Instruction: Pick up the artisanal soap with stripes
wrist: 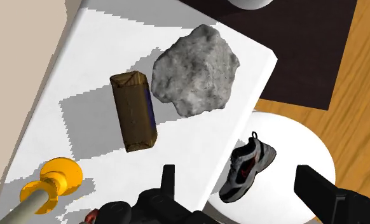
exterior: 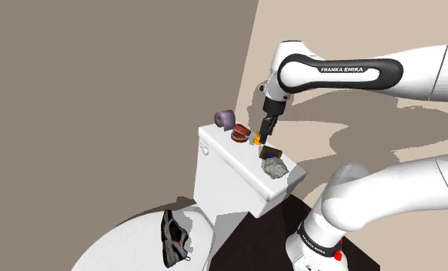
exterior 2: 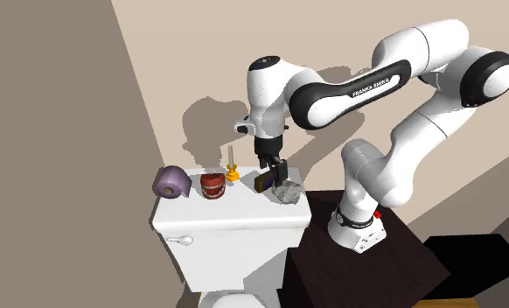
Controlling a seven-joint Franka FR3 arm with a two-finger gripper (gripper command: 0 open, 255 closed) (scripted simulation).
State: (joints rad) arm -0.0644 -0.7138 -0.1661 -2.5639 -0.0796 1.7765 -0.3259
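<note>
Hovering open, the gripper [wrist: 236, 172] holds nothing. The brown soap [wrist: 134, 111] lies flat just ahead, so a top grasp suits.

One soap bar [wrist: 134, 111], one rock [wrist: 195, 70], one shoe [wrist: 246, 170], one roll [exterior 2: 170, 183], one candlestick [wrist: 53, 184]

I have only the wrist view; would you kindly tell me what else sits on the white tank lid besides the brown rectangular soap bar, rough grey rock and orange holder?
Observer: A purple cylindrical roll lies at the white tank lid's end, the second exterior view's left.
Operator: Anything between it and the holder?
Observer: A red teeth-like object beside the orange holder.
Operator: And the end effector?
Observer: The black end effector hangs low above the lid, near the brown rectangular soap bar.
</note>
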